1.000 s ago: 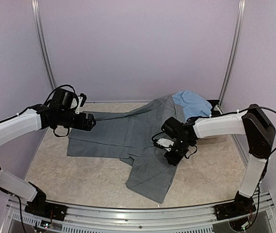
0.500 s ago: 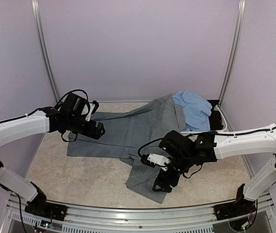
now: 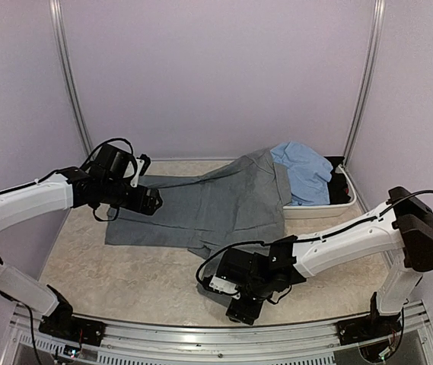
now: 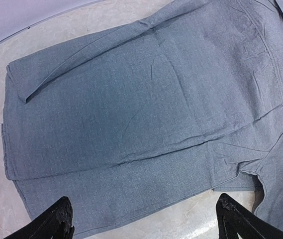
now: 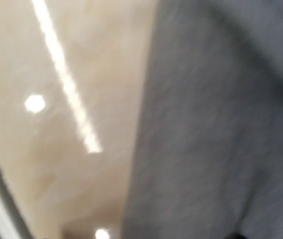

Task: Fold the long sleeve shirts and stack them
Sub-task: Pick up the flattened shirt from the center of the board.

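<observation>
Top: the right gripper [image 3: 244, 304] had swept from the grey shirt's [image 3: 201, 205] middle to its near end. The left gripper [image 3: 146, 202] had barely moved, well above the shirt's left part. The blue shirt [image 3: 304, 171] lay in the basin [image 3: 338, 204].
Left wrist: jaws spread above flat grey cloth.
Right wrist: blurred, with cloth beside the table [image 5: 56, 99]; its jaws could not be made out.
Judged: a fold from the near end was being set up.

Grey shirt [image 3: 208, 205] spread flat, centre; lt blue shirt [image 3: 305, 172] bunched, far rt.
</observation>
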{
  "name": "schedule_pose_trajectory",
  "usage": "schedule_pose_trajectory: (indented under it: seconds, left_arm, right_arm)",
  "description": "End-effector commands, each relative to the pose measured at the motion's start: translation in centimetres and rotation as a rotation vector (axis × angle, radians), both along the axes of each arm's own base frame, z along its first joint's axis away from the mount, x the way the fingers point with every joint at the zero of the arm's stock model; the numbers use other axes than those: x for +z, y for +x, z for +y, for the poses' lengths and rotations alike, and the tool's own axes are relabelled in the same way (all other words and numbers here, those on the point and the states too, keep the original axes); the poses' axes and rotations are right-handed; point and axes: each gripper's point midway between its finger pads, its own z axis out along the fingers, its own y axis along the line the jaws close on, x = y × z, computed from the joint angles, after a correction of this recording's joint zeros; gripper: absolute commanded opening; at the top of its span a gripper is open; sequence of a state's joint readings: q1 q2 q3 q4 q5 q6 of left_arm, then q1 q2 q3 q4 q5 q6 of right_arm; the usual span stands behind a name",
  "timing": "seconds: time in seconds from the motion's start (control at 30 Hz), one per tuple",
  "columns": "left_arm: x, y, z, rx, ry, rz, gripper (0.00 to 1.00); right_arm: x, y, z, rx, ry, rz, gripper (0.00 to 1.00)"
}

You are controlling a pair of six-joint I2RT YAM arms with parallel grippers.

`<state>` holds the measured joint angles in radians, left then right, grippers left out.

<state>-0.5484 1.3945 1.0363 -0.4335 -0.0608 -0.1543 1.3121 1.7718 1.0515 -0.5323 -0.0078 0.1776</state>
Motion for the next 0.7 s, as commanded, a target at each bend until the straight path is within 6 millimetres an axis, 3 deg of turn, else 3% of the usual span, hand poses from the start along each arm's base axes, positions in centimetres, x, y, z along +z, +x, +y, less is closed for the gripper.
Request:
schedule_pose_trajectory:
  seconds: [0.0, 0.13, 0.23, 0.3, 0.37, 0.47, 0.6, 0.67]
  left_arm:
    - [0.4, -0.1, 0.3, 0.008, -0.018, -0.017, 0.95]
    - [0.3, 0.0, 0.6, 0.012, -0.011, -0.017, 0.95]
    - [0.3, 0.1, 0.9, 0.017, -0.011, -0.018, 0.95]
    - [0.4, 0.3, 1.1, 0.021, -0.009, -0.021, 0.96]
    - [0.4, 0.3, 1.4, 0.025, -0.008, -0.022, 0.95]
    - [0.7, 0.4, 1.7, 0.020, 0.001, -0.036, 0.95]
    - [1.0, 0.0, 1.8, -0.010, 0.025, -0.063, 0.96]
    - [1.3, -0.3, 1.5, -0.040, 0.031, -0.083, 0.96]
  right_arm:
    - [-0.6, 0.9, -0.1, -0.002, -0.050, -0.051, 0.71]
    - [-2.0, 0.8, -1.0, 0.003, -0.106, -0.050, 0.49]
    - [-2.1, 1.2, -1.8, -0.008, -0.142, -0.080, 0.26]
    - [-1.7, 1.4, -2.1, -0.021, -0.147, -0.096, 0.05]
    - [-0.5, 1.4, -2.0, -0.025, -0.131, -0.096, 0.00]
    - [3.2, -0.3, -0.6, 0.028, -0.020, -0.025, 0.00]
    - [10.1, -4.4, 1.4, 0.128, 0.185, 0.094, 0.00]
    - [13.4, -5.9, 1.3, 0.133, 0.268, 0.143, 0.00]
